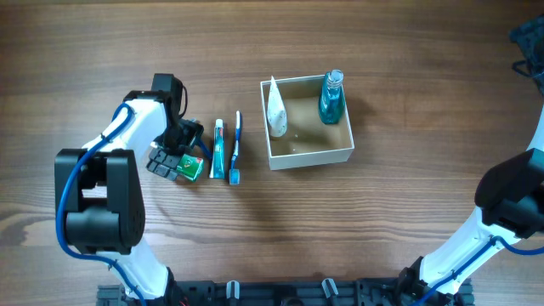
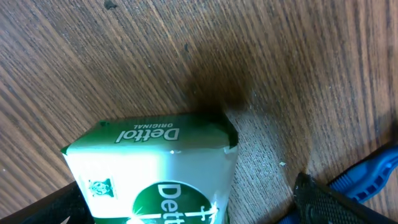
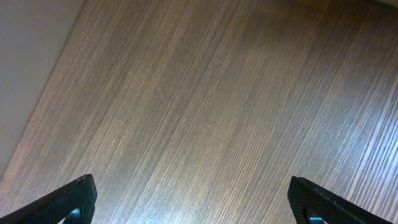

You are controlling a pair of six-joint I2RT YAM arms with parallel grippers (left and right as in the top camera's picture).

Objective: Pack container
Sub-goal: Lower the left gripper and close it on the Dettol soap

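Container (image 1: 310, 157), a small square open-topped box with thin white walls and a tan cardboard floor, is sitting upright on the brown wood-grain tabletop (image 1: 399, 51), right of centre in the overhead view. Two items are sitting inside it: a white tapered squeeze bottle (image 1: 276, 110) leaning at the left wall and a teal-blue clear bottle (image 1: 331, 98) in the far right corner. By the look of it, the container is going to handle light and flimsy, sliding if bumped and its walls bending under a pinch. The best hold would be one wall at the rim, though loading from above needs no hold at all.

Left tool (image 1: 174, 160) is hanging well left of the container, fingers standing wide apart either side of a green-and-white boxed soap bar (image 2: 155, 168) lying flat, not clamping it. Between soap and container, a teal-and-white toothpaste tube (image 1: 218, 149) and a blue toothbrush (image 1: 236, 146) are lying side by side.

Right tool (image 3: 199, 208) is standing apart too, gripping nothing and facing bare wood. It is sitting well right of the container, at the far right edge of the overhead view.
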